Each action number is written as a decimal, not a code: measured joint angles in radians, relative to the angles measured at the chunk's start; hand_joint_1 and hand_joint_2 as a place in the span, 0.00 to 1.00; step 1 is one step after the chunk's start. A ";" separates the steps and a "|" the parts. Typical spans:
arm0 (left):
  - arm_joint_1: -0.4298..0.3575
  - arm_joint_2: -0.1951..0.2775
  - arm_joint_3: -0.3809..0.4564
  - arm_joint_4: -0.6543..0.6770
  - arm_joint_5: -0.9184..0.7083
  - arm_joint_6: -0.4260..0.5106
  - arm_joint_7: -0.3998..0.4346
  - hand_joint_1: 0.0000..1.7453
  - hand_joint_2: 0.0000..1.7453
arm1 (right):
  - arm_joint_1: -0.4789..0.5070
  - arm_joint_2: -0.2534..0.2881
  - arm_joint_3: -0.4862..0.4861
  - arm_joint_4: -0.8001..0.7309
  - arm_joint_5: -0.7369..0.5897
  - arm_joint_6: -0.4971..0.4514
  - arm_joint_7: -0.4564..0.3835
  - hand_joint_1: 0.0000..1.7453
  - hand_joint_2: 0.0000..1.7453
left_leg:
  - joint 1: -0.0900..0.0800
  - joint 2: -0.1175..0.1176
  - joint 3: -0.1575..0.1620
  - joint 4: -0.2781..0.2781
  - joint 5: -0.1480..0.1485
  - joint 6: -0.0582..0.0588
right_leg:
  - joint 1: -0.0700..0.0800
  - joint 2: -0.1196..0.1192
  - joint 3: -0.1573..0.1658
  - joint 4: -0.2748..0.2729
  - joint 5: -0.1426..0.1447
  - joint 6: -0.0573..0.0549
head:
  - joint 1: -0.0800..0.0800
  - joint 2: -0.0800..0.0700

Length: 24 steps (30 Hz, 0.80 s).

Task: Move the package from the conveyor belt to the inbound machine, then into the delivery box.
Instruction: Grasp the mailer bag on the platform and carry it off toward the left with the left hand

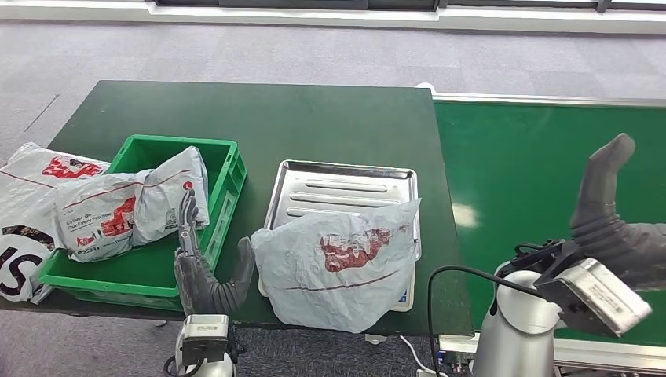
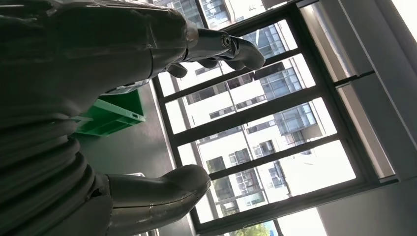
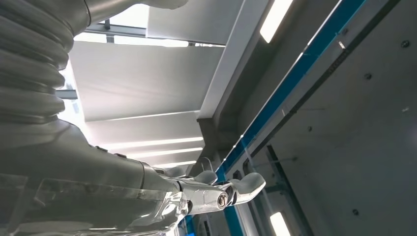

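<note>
Silver arms, dark grey left hand (image 1: 206, 271), black cable (image 1: 440, 306).

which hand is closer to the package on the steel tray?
Left. The left hand is open right beside the package on the tray; the right hand is raised over the conveyor belt.

Little legible print on the packages

A large black "S" on white stands on the bag (image 1: 20, 263) at the near left; red logos on the other bags are too blurred to read.

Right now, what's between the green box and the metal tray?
In the head view, the left robot hand is between the green box and metal tray.
</note>
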 joint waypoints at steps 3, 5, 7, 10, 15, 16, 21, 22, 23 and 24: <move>-0.014 0.012 -0.017 0.038 -0.098 -0.189 0.045 0.00 1.00 | 0.000 0.000 0.000 -0.003 -0.003 0.000 0.000 0.00 1.00 | 0.000 -0.001 0.000 0.000 0.000 0.000 | 0.000 0.000 0.000 0.000 0.000 0.000 | 0.000 0.000; -0.029 0.027 -0.054 0.077 -0.195 -0.360 0.066 0.00 1.00 | 0.000 0.000 -0.001 -0.003 -0.007 0.000 0.000 0.00 1.00 | 0.000 0.000 0.000 0.000 0.000 0.000 | 0.000 0.000 0.001 0.000 0.000 0.000 | 0.000 0.000; -0.047 0.037 -0.098 0.136 -0.306 -0.479 0.077 0.00 1.00 | 0.000 0.000 -0.002 -0.003 -0.011 0.001 0.000 0.00 1.00 | 0.000 0.000 0.000 0.000 0.000 0.000 | -0.001 0.000 0.001 0.000 0.000 0.000 | 0.000 0.000; -0.071 0.047 -0.137 0.214 -0.398 -0.538 0.083 0.00 1.00 | 0.000 0.000 -0.006 -0.003 -0.014 0.002 0.000 0.00 1.00 | -0.001 0.000 0.001 0.000 0.000 0.000 | -0.001 0.000 0.001 0.000 0.000 0.000 | 0.000 0.000; -0.112 0.046 -0.162 0.318 -0.462 -0.540 0.060 0.00 1.00 | 0.002 -0.001 -0.017 -0.003 -0.014 0.002 0.000 0.00 1.00 | -0.001 0.000 0.001 0.000 0.000 0.001 | 0.000 0.000 0.001 0.000 0.000 0.000 | 0.000 0.000; -0.119 0.044 -0.165 0.336 -0.467 -0.540 0.054 0.00 1.00 | 0.003 -0.001 -0.021 -0.003 -0.012 0.002 0.000 0.00 1.00 | -0.001 0.000 0.001 0.000 0.000 0.001 | 0.000 0.000 0.001 0.000 0.000 0.000 | 0.000 0.000; -0.149 0.025 -0.169 0.400 -0.478 -0.540 0.042 0.00 1.00 | 0.004 -0.002 -0.027 -0.003 -0.007 0.002 0.000 0.00 1.00 | 0.000 0.000 0.001 0.000 0.000 0.001 | -0.001 0.000 0.002 0.000 0.000 0.000 | 0.000 0.000; -0.151 0.021 -0.170 0.406 -0.478 -0.540 0.042 0.00 1.00 | 0.005 -0.002 -0.029 -0.003 -0.007 0.002 0.000 0.00 1.00 | 0.000 0.000 0.001 0.000 0.000 0.001 | -0.001 0.000 0.002 0.000 0.000 0.000 | 0.000 0.000; -0.153 0.019 -0.170 0.412 -0.478 -0.540 0.042 0.00 1.00 | 0.005 -0.002 -0.030 -0.003 -0.007 0.002 0.000 0.00 1.00 | 0.000 0.000 0.001 0.000 0.000 0.001 | -0.001 0.000 0.002 0.000 0.000 0.000 | 0.000 0.000; -0.154 0.018 -0.170 0.417 -0.478 -0.540 0.041 0.00 1.00 | 0.005 -0.002 -0.031 -0.003 -0.007 0.002 0.000 0.00 1.00 | 0.000 0.000 0.001 0.000 0.000 0.001 | -0.001 0.000 0.002 0.000 0.000 0.000 | 0.000 0.000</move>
